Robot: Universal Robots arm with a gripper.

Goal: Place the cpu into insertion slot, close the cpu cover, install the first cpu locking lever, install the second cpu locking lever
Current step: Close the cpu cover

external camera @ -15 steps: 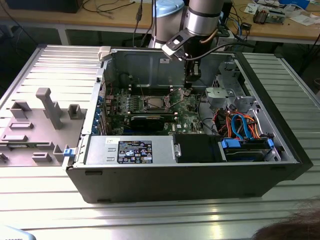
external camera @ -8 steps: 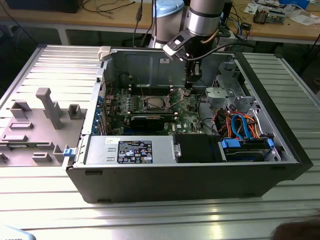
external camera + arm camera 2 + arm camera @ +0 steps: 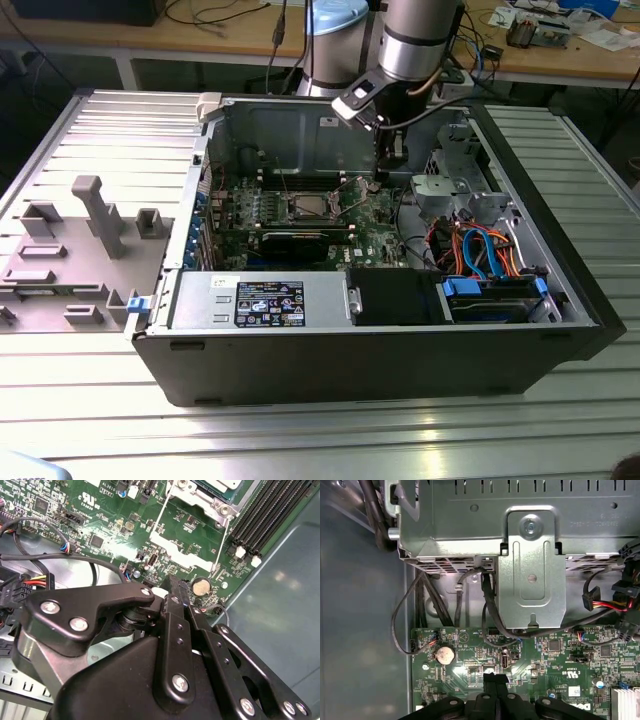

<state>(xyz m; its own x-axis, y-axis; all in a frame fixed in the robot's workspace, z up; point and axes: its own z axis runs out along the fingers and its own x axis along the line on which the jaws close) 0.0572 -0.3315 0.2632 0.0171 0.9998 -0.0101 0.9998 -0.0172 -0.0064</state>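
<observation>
insertion slot: square socket with silver rim, lying flat on the green board, mid-case in the exterior view. cpu cover: thin silver sheet frame, seen in the second wrist view, swung open to the side of the socket. cpu: pale silvery patch inside the socket, mostly cut off, seating unclear
</observation>
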